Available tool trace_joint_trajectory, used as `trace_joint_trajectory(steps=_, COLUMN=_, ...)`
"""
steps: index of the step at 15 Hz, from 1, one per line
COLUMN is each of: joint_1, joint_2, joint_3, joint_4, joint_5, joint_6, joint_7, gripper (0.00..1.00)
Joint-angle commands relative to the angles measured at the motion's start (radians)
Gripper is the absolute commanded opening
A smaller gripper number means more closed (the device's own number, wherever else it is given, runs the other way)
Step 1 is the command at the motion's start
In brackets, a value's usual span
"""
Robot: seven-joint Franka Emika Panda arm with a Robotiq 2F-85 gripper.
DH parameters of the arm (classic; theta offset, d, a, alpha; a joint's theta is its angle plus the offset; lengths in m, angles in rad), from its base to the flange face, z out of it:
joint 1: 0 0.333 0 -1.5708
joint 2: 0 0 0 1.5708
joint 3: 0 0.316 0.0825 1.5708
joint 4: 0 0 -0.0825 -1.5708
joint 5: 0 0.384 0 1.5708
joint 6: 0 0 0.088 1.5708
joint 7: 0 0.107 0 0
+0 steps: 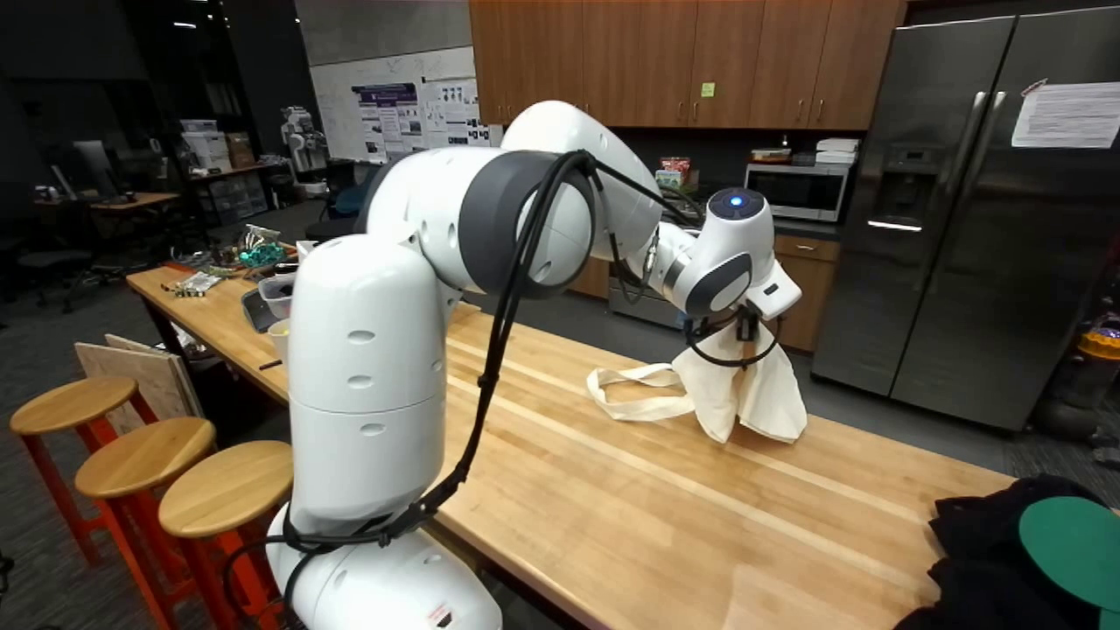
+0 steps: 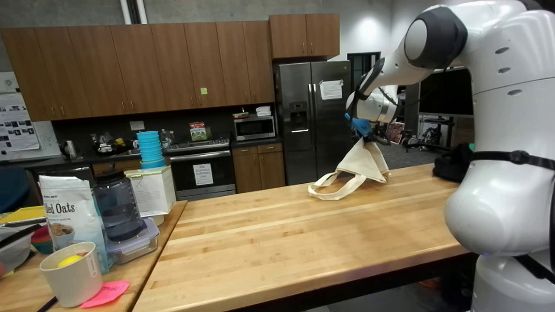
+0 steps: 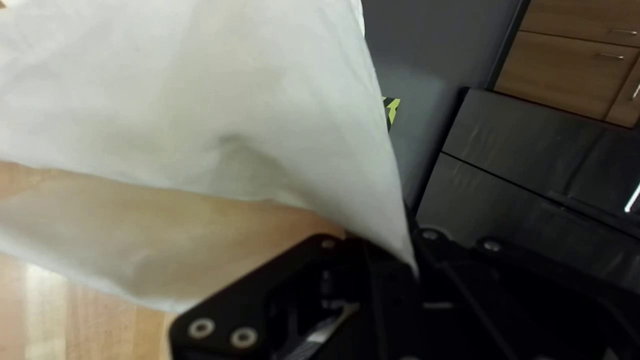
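Floor-standing stools [image 1: 144, 455] show only in an exterior view, the gripper [image 3: 372, 252] clutching a bag [image 1: 774, 394].

Cream bag [image 1: 713, 383], apparently on tabletop [image 1: 612, 490]

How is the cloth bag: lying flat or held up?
Held up: the hand grips the cloth bag, drawn to a peak; a strap lies on the table.

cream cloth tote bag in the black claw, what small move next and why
I'd probably raise the black claw slightly to test its hold: it pinches the cream cloth tote bag, which hangs in folds, while the cream looped strap lies on the light wooden tabletop.
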Motion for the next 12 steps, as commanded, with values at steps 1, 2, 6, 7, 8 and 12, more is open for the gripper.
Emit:
trace_joint_trajectory(steps=1, joint_1=-0.015, joint_2=0.007, joint_3=0.009, joint_4=0.032, joint_5=0.028, joint_6=-0.027, joint_7=-0.021, gripper=0.01)
trace_joint_trajectory(steps=2, joint_1=-0.015, joint_2=0.008, joint_3=0.009, joint_4=0.034, joint_5=0.028, joint_6=-0.028, joint_7=-0.021, gripper=0.01)
trace_joint_trajectory(steps=6, joint_1=-0.012, joint_2=0.009, joint_3=0.010, joint_4=0.036, joint_5=0.025, joint_6=-0.028, joint_7=-0.020, gripper=0.01)
trace_joint_trajectory(steps=7, joint_1=-0.010, joint_2=0.008, joint_3=0.011, joint_4=0.035, joint_5=0.022, joint_6=-0.026, joint_7=-0.020, gripper=0.01)
trace_joint_trajectory(steps=8, joint_1=-0.008, joint_2=0.007, joint_3=0.012, joint_4=0.036, joint_5=0.020, joint_6=-0.027, joint_7=-0.019, gripper=0.01)
trace_joint_trajectory(steps=12, joint_1=0.003, joint_2=0.003, joint_3=0.020, joint_4=0.034, joint_5=0.010, joint_6=-0.025, joint_7=-0.015, gripper=0.01)
